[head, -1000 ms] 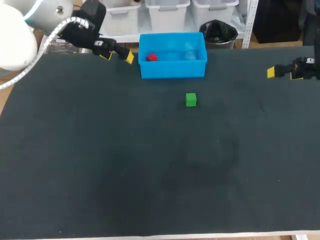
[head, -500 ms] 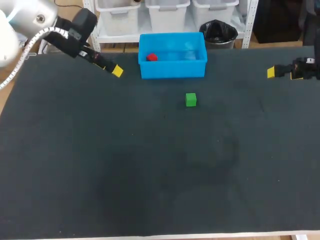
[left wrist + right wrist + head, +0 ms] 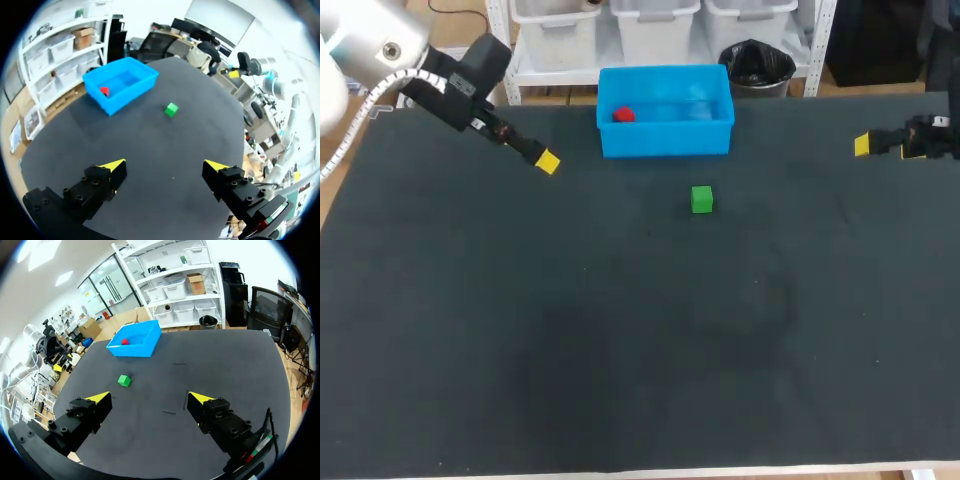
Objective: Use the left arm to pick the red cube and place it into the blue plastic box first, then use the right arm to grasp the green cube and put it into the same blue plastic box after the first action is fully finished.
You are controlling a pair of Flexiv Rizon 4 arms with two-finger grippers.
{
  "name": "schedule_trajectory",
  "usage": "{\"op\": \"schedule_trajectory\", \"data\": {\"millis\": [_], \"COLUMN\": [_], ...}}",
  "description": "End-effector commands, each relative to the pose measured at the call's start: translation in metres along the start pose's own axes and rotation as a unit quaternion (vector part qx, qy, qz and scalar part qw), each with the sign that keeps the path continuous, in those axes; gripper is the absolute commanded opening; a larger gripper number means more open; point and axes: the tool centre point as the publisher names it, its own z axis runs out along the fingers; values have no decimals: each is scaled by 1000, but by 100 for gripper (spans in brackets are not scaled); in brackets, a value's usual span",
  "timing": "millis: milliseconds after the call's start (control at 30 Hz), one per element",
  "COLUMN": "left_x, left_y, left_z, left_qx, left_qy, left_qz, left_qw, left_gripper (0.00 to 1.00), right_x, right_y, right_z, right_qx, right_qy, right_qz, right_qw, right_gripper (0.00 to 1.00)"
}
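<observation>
STATUS
The red cube (image 3: 623,115) lies inside the blue plastic box (image 3: 665,140), at the end of the box nearest the left gripper (image 3: 165,167). The left gripper is outside the box, near its side wall but not touching it, above the bare table (image 3: 620,330). Its fingers are spread wide with nothing between them. The box and the red cube lie ahead of its fingertips.

The green cube (image 3: 701,199) rests on the table outside the box, near the front wall but apart from it. Seen from the right gripper (image 3: 149,399), it lies ahead and well apart, closer than the box. The right gripper's fingers are also spread wide and empty. This gripper is held high over the table on its own arm's side.

STEP IN HAND
Judged from this layout, the first action is complete: the red cube is in the box and the left gripper is empty and clear of the box. The second action is due but not yet begun.

NEXT MOVE
1. Carry the right gripper across the table to a position above the green cube, fingers spread.
2. Align the two tips with opposite flat faces of the cube.
3. Descend until the tips flank the cube, then close on it.
4. Lift, move over the box opening and release.

The cube is small against the finger spread, so centre it before closing. Allow for limited finger room on the side of the cube that faces the box wall
</observation>
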Motion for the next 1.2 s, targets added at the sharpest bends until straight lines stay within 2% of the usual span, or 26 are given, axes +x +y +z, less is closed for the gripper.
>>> {"op": "schedule_trajectory", "data": {"millis": [33,367,467,1200], "left_x": [4,-2,-4,-4], "left_y": [-5,-17,-18,-18], "left_z": [-3,-7,-7,-7], "left_qx": [1,15,6,8], "left_qy": [-16,-44,-58,-56], "left_qz": [-1,4,1,1], "left_qw": [1000,999,998,998], "left_gripper": [100,100,100,100], "right_x": [0,0,0,0], "right_y": [1,1,1,1], "right_z": [0,0,0,0], "right_qx": [1,1,1,1], "right_qy": [0,0,0,0], "right_qz": [0,0,0,0], "right_qw": [1000,1000,1000,1000], "right_gripper": [100,100,100,100]}}
